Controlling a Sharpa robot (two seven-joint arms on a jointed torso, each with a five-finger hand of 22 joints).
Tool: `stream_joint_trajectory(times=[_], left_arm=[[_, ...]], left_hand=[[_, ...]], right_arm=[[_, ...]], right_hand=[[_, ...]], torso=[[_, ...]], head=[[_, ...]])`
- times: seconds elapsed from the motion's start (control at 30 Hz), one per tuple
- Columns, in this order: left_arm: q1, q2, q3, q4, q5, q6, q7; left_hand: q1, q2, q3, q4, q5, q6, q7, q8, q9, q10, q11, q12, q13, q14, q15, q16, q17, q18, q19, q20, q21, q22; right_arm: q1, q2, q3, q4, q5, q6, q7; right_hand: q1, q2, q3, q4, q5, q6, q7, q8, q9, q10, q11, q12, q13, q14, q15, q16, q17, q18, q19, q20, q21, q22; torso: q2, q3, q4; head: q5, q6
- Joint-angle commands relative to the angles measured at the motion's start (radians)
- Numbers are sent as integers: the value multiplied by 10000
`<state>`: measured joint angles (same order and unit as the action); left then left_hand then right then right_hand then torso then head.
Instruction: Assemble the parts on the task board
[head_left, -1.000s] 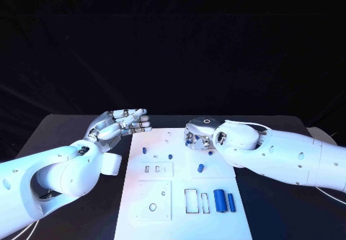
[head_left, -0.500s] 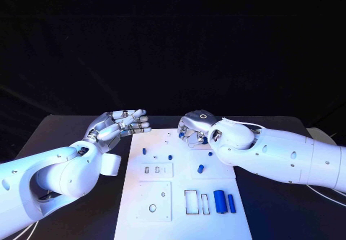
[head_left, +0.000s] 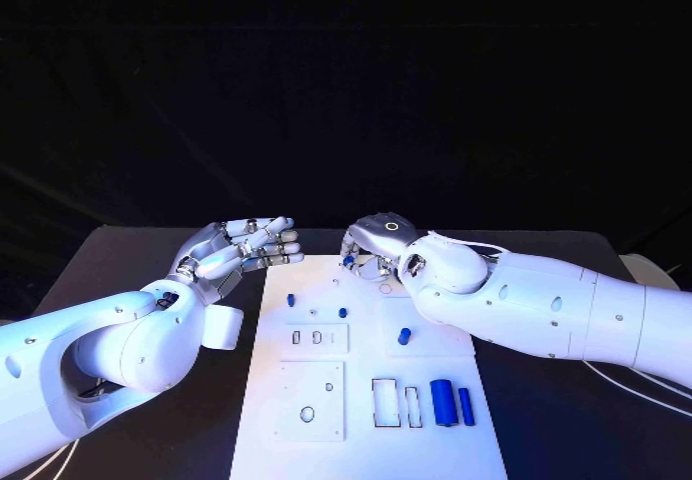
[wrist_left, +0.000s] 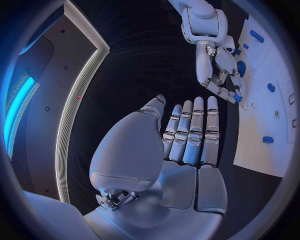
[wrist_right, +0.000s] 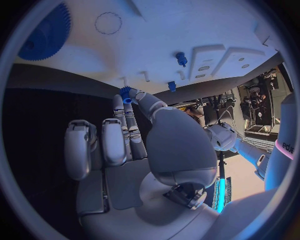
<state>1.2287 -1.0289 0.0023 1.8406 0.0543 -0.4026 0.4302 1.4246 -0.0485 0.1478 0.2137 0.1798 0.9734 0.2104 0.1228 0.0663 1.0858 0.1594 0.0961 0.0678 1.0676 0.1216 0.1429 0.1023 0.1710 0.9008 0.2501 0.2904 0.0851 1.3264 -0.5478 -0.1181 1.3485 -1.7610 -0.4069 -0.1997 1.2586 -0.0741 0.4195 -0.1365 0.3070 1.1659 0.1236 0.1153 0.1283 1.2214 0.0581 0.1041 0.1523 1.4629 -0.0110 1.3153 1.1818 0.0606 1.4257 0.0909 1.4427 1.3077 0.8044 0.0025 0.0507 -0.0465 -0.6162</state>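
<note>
The white flat board lies mid-frame on the black surface, its rectangular slots outlined dark. The right hand, upper centre, pinches a small blue toothed part at its fingertips over the board's far end. The left hand, left of the board, holds nothing, fingers straight and side by side. 2 blue cylinders lie lower right on the board.

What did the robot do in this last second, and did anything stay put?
The right hand moved left and toward the far end of the board, pinching a small blue gear in its fingertips. The left hand stayed raised and empty beside the board; the loose blue parts did not move.
</note>
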Motion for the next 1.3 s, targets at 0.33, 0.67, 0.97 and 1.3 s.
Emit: stream_joint_trajectory(times=[0.33,0.67,0.97,1.3], left_arm=[[99,46,9,43,23,224,48],[127,64,9,51,22,226,63],[183,50,9,75,22,228,56],[227,33,9,84,22,230,44]], left_hand=[[-1,38,-5,-22,0,-9,87,-45,-5,17,51,-72,4,-27,71,-62,19,132,-35,51,-37,-21],[-1,38,-5,-22,0,-9,87,-45,-5,17,51,-72,4,-27,71,-62,19,132,-35,51,-37,-21],[-1,38,-5,-22,0,-9,87,-45,-5,17,51,-72,4,-27,71,-62,19,132,-35,51,-37,-21],[5,45,-1,-26,-1,-9,90,-57,-5,16,54,-85,4,-30,73,-73,23,132,-38,53,-43,-27]], right_arm=[[-18,276,6,-328,25,60,61],[-58,444,3,-575,73,189,107],[-78,556,2,-728,45,327,89],[-109,668,-1,-874,45,493,111]], right_hand=[[29,-40,58,12,-67,73,-11,28,21,73,20,-5,3,444,-62,69,28,-118,65,6,63,435],[27,-40,62,15,-69,72,-12,28,23,74,20,-7,2,441,-62,59,10,-107,34,7,37,388],[21,-41,70,23,-74,66,-11,24,25,72,21,-11,1,436,-61,45,-15,-97,5,7,13,345],[-40,-108,121,86,-158,-20,17,-23,39,-17,54,-88,-29,405,-36,14,-85,-78,-66,21,-35,269]], torso=[[72,3,61],[92,9,56],[100,4,58],[102,0,64]], head=[[15,28],[39,20],[50,-38],[59,-69]])
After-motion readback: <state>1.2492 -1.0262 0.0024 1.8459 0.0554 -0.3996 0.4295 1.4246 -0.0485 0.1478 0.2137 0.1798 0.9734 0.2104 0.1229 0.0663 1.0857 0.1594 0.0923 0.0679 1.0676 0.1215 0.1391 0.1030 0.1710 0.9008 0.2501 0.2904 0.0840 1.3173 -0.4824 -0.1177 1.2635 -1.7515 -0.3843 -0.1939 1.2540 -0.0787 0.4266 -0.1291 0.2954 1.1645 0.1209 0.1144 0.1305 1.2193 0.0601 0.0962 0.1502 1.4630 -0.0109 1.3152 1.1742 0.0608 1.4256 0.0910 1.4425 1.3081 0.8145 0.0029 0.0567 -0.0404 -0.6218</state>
